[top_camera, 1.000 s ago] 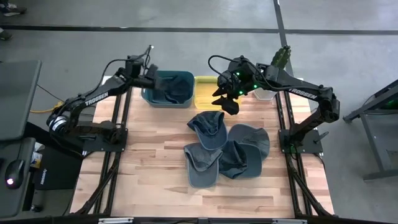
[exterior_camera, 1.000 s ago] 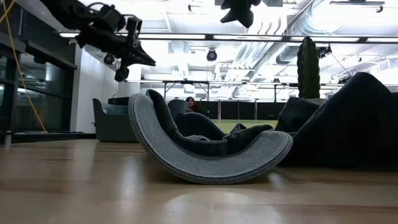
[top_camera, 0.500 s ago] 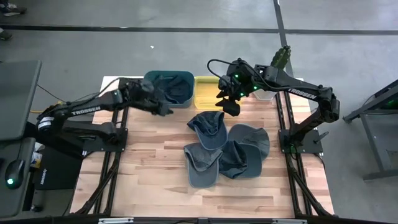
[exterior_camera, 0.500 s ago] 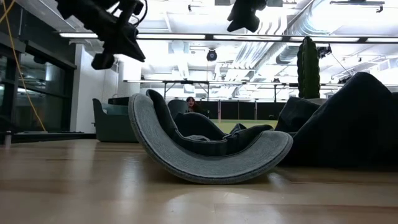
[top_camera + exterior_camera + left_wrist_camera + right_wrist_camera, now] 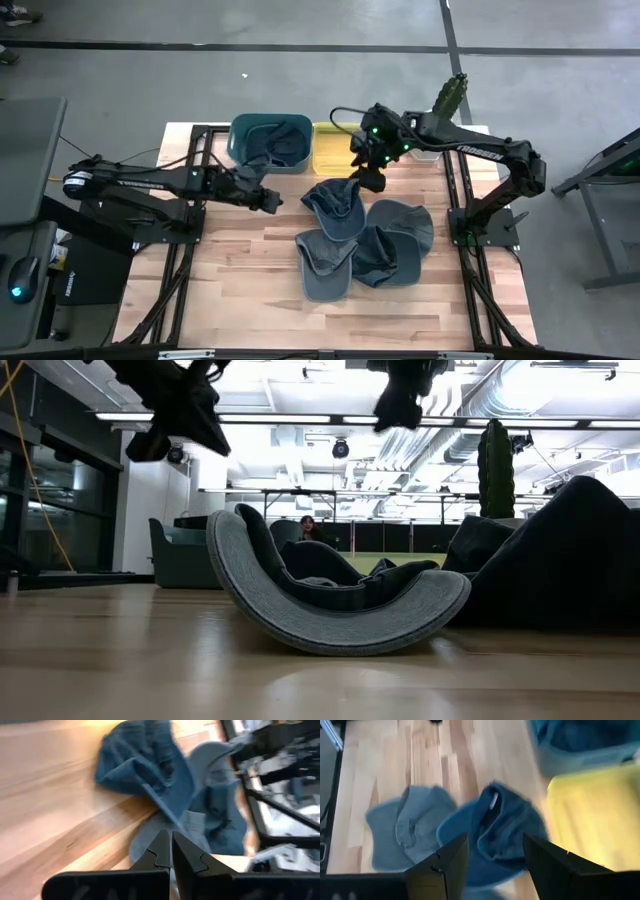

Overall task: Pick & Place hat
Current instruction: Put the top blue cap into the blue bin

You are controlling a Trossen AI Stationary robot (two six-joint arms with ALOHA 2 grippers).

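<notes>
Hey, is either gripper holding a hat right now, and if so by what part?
Nothing is held. The left gripper is shut and empty; the right gripper hangs open above a blue hat.

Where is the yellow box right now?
In the high view, the yellow box sits at the table's far edge, right beside the blue bin on its left. The right claw hovers, open, just in front of it.

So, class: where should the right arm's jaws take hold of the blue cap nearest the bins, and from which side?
Probably the raised rim of the blue cap, from above: it lies open side up under the right gripper, whose jaws stand open.
</notes>
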